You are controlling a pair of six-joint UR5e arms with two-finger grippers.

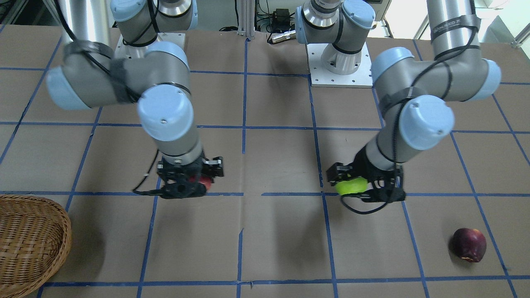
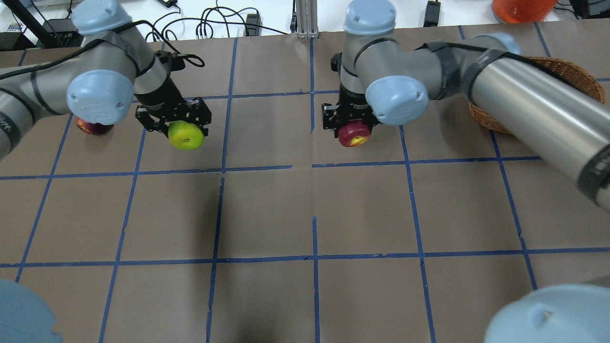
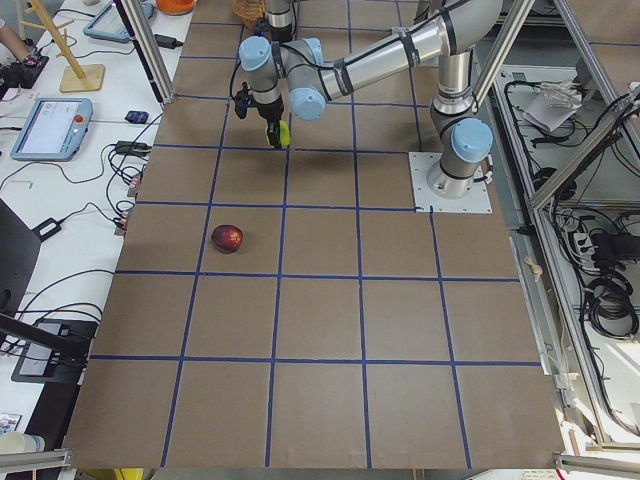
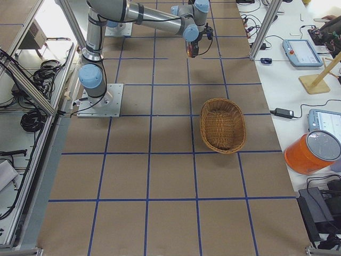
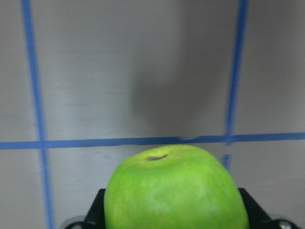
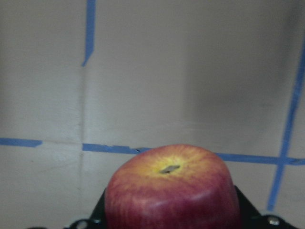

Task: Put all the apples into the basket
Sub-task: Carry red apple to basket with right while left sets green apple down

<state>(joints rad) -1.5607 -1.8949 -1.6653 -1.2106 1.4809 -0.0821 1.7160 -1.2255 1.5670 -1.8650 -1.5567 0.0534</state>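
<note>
My left gripper [image 2: 185, 129] is shut on the lime green apple [image 2: 186, 136] and holds it above the table; the apple fills the bottom of the left wrist view [image 5: 174, 191]. My right gripper [image 2: 353, 125] is shut on the red apple with the yellowish base [image 2: 354, 134], also held above the table, and seen close in the right wrist view [image 6: 170, 188]. The dark maroon apple [image 1: 468, 244] lies on the table on my far left side, partly hidden under my left arm in the overhead view. The wicker basket [image 4: 222, 125] stands on my right side, beyond the right gripper, and holds nothing.
The table is brown paper with a blue tape grid. The arm base plates [image 1: 341, 66] stand at my edge of it. An orange bucket [image 4: 311, 152], tablets and a wooden stand [image 4: 318, 80] lie beyond the far edge.
</note>
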